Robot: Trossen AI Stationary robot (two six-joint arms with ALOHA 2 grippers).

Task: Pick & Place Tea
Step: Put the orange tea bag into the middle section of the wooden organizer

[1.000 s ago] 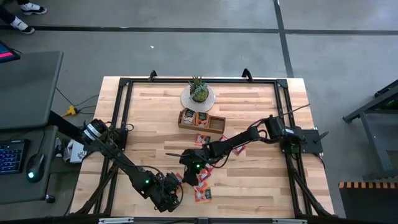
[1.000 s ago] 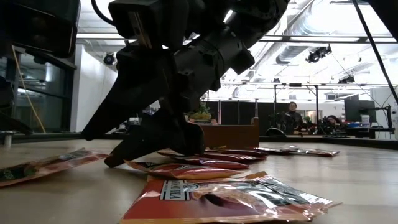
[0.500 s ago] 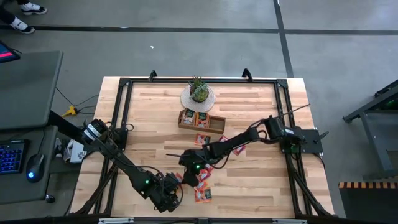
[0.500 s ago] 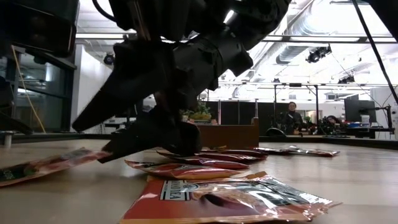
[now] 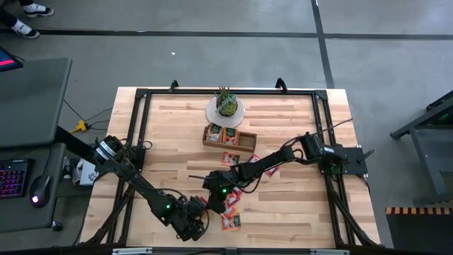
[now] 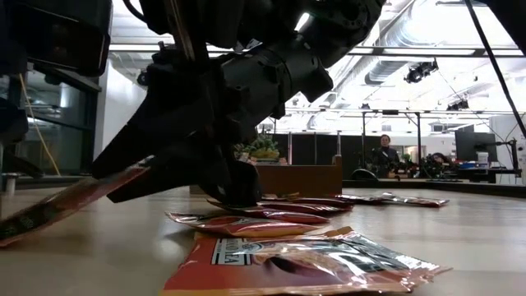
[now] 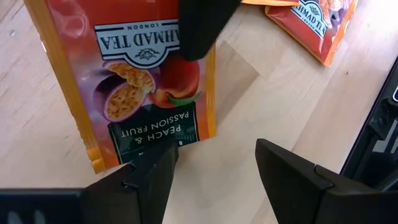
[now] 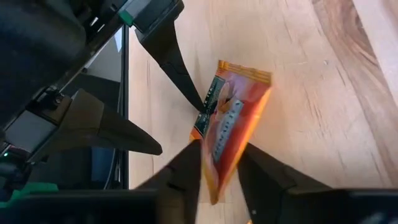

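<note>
The right tool (image 8: 217, 163) is pinching one red-orange tea sachet (image 8: 231, 127) by its edge and has it tipped up off the counter (image 8: 298, 74) — in the low view the same sachet (image 6: 57, 204) slants up from the wood toward the dark fingers. From above, this tool (image 5: 212, 193) sits among the scattered sachets in front of the wooden tray (image 5: 230, 137). The left tool (image 7: 214, 165) hangs just beside it with its fingers spread and nothing between them; the lifted sachet fills the upper left of its wrist view.

As for progress, a few sachets seem to stand already in the left part of the tray, though how many cannot be told. Most of the work looks undone: a loose group of sachets (image 5: 230, 205) lies flat between the tray and the near edge, with more (image 6: 304, 259) in the foreground of the low view. The sachet in hand has yet to be carried to the tray, and the rest wait their turn.

A small potted plant (image 5: 226, 105) stands behind the tray.
</note>
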